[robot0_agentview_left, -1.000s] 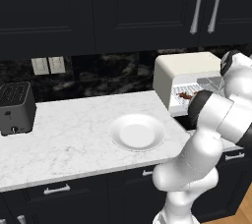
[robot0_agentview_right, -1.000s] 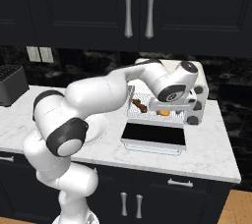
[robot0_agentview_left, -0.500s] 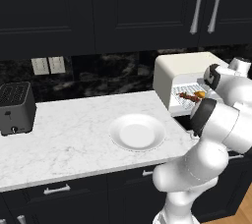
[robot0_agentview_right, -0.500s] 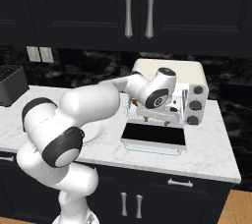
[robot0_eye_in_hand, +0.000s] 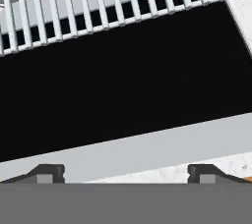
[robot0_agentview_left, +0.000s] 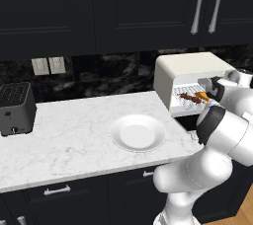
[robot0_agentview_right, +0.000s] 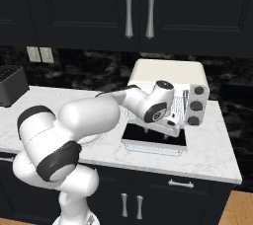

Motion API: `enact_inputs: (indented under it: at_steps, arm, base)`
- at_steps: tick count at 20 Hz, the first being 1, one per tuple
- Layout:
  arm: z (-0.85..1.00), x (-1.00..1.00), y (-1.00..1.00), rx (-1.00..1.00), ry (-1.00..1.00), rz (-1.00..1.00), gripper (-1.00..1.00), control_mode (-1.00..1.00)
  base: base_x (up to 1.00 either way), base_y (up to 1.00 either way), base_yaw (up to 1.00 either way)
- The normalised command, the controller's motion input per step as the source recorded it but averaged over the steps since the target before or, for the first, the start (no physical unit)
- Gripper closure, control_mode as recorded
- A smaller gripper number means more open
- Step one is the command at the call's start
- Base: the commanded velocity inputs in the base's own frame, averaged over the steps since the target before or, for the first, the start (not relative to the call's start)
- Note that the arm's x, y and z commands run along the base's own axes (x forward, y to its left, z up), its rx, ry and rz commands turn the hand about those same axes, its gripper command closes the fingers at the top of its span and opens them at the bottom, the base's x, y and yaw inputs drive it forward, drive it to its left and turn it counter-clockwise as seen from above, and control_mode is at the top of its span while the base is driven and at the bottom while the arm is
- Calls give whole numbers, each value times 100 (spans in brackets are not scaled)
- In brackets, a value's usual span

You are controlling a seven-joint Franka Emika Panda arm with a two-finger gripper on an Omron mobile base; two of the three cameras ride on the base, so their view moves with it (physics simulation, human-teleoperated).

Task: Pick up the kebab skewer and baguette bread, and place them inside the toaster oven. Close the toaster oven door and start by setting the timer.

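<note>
Kebab skewer (robot0_agentview_left: pixel 189 97) & baguette bread (robot0_agentview_left: pixel 201 95) on rack, beyond empty, spread-wide hand (robot0_eye_in_hand: pixel 126 171).

We see the white arm reaching across the toaster oven (robot0_agentview_right: pixel 168 73), over its lowered dark glass door (robot0_agentview_right: pixel 154 136); what looks like the gripper (robot0_agentview_right: pixel 173 123) hangs just above it.

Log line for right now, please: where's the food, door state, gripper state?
kebab skewer: on rack | baguette bread: on rack | toaster oven door: open, lying flat | gripper: open, empty, above door | white plate: bare

White plate (robot0_agentview_left: pixel 137 133), black toaster (robot0_agentview_left: pixel 16 107)
</note>
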Motion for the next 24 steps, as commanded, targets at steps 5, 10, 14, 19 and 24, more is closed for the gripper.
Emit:
enact_inputs:
  at_steps: [5, 10, 14, 19, 24]
  arm:
    - [-36, 14, 0, 0, -2, -8, -100, -100]
    - [-22, 11, 0, 0, -11, 0, -100, -100]
    - [-8, 29, 0, 0, -12, 0, -100, -100]
    - [-2, 36, 0, 0, -9, 0, -100, -100]
    - [0, 24, -4, 0, -3, 0, -100, -100]
  base:
    - [0, 0, 0]
    - [0, 0, 0]
    - [0, 0, 0]
    - [0, 0, 0]
    - [0, 0, 0]
